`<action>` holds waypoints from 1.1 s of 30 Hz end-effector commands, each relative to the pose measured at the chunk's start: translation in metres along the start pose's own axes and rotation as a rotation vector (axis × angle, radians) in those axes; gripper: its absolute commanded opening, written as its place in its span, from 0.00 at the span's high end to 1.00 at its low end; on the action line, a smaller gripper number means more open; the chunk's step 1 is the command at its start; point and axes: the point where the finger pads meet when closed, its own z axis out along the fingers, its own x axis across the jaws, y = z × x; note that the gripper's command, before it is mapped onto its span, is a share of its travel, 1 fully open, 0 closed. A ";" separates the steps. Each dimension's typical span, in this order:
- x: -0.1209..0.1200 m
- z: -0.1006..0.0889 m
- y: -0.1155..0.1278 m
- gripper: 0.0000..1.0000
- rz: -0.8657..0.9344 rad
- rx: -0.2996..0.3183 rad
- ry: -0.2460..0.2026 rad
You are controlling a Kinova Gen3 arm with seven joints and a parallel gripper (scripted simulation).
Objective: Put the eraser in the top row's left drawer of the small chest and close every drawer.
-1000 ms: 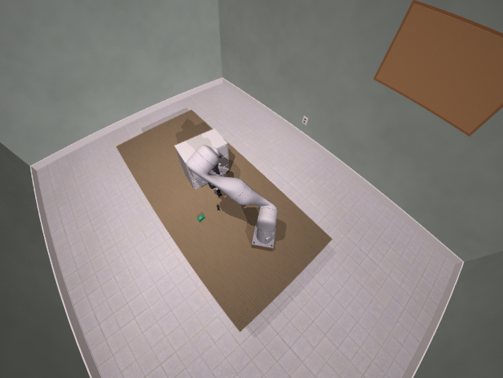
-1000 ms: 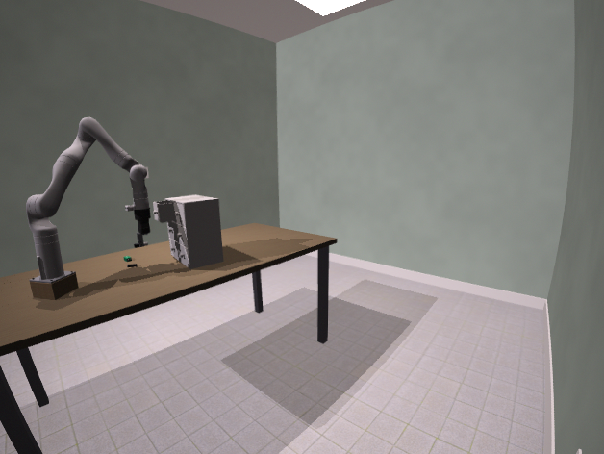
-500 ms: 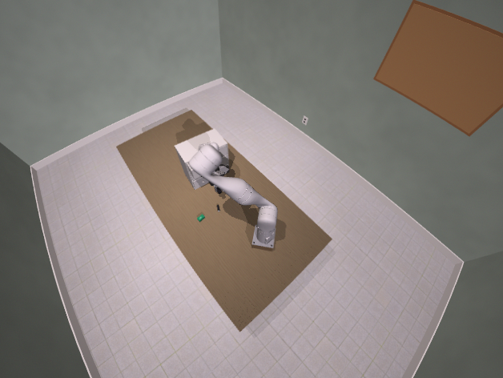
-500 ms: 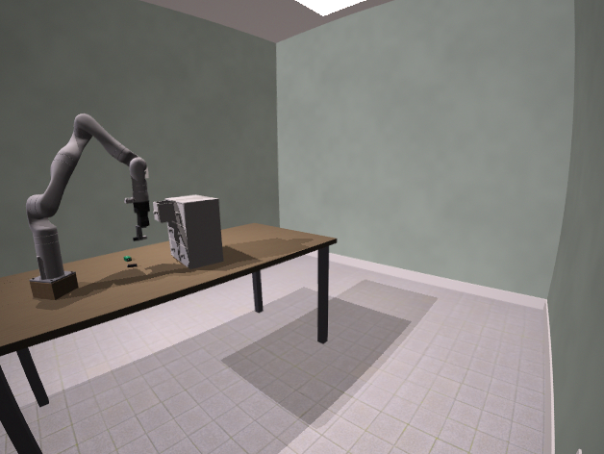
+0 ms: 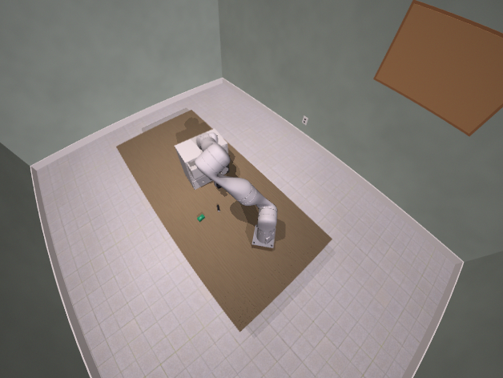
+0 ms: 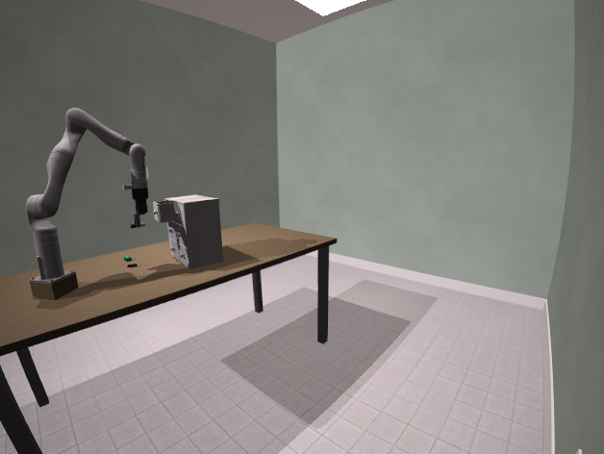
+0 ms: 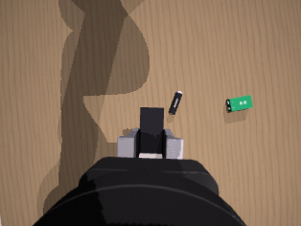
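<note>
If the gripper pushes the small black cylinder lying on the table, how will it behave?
The black cylinder lies on its side on the table, so it would probably roll if pushed across its length. It looks small and likely light, so a nudge may send it far.

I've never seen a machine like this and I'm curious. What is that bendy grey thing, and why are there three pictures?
The bendy grey thing is a robot arm bolted to a long brown wooden table. At its tip is a gripper, two fingers that pinch like tongs.

Three cameras look at once. One looks down from the ceiling. One stands in the room, to the side. One rides on the arm's wrist and looks straight down past the fingers.

The fingers are shut on a small dark block with a pale end, most likely the eraser, held in the air. Beside it stands a small white chest of drawers, with one top drawer pulled out.

On the table below lie a small green box-shaped thing and a little black stick with a pale tip.
</note>
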 end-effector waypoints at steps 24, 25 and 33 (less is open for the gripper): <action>0.005 -0.104 0.003 0.55 -0.012 -0.020 0.014; 0.005 -0.107 0.003 0.55 -0.012 -0.020 0.014; 0.005 -0.126 0.003 0.55 -0.012 -0.020 0.014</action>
